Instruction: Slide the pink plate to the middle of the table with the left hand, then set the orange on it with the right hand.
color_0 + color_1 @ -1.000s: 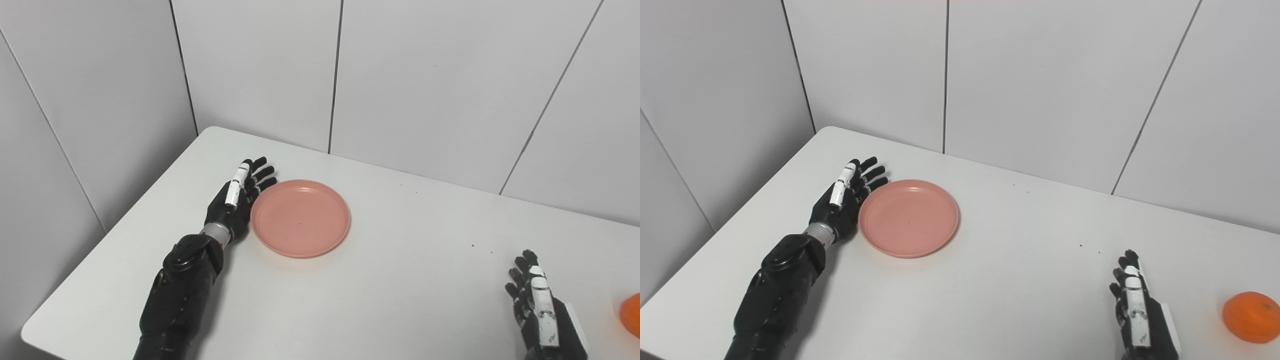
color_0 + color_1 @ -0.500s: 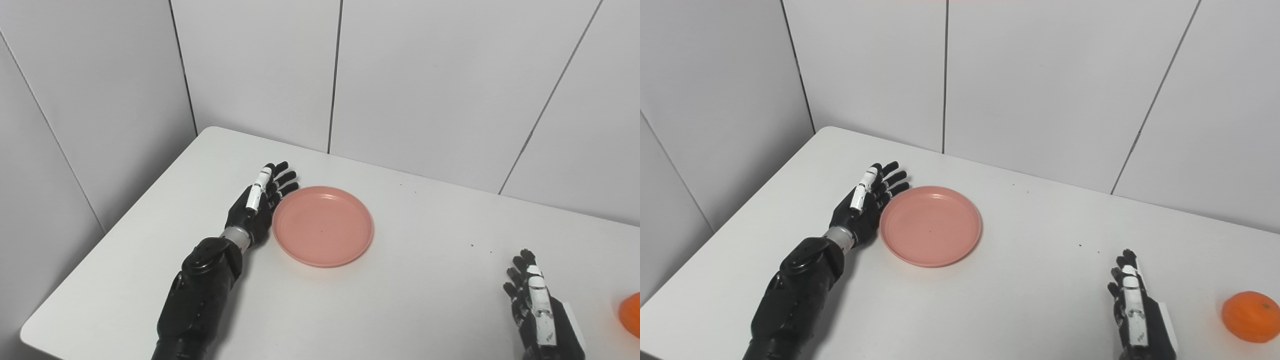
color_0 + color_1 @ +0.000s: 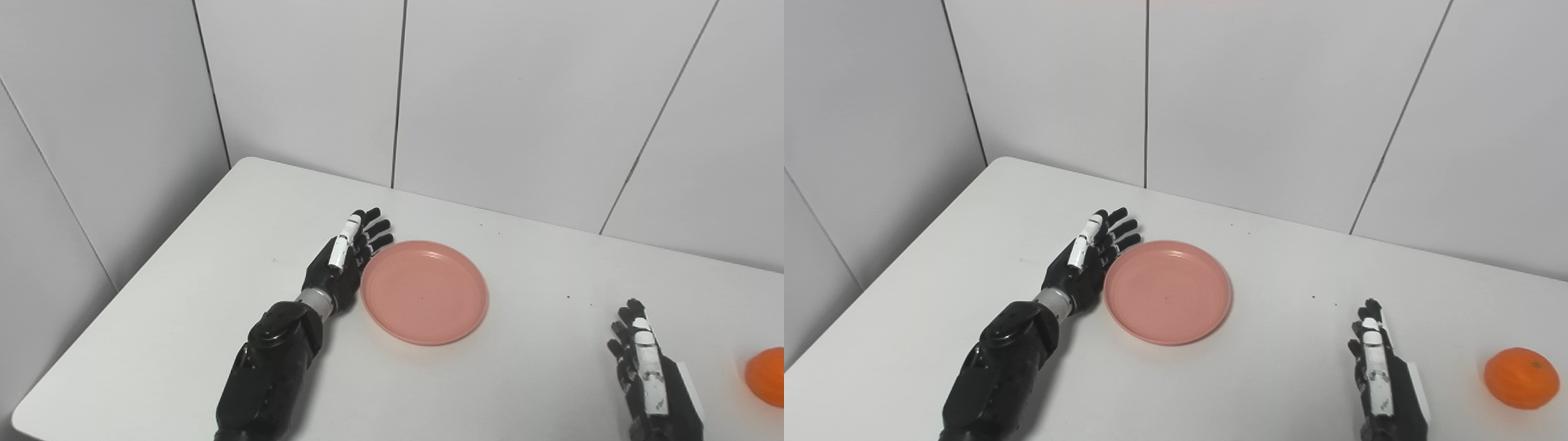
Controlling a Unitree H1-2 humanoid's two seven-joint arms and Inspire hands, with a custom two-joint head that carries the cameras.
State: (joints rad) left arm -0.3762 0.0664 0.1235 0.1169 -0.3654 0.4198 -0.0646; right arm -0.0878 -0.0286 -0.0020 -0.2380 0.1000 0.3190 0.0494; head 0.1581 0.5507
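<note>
A round pink plate (image 3: 424,292) lies flat on the white table (image 3: 184,306). My left hand (image 3: 344,262) rests edge-on against the plate's left rim, fingers stretched out straight, holding nothing. An orange (image 3: 1521,378) sits on the table near the right edge, only half visible in the left eye view. My right hand (image 3: 1377,370) stands open near the front edge, fingers extended, a short way left of the orange and apart from it.
Grey panelled walls (image 3: 490,92) close the table in at the back and the left. A few small dark specks (image 3: 568,297) dot the table behind the right hand.
My left hand has pushed the pink plate to the right across the table. The right hand has stayed where it was. The camera has turned slightly to the right.
</note>
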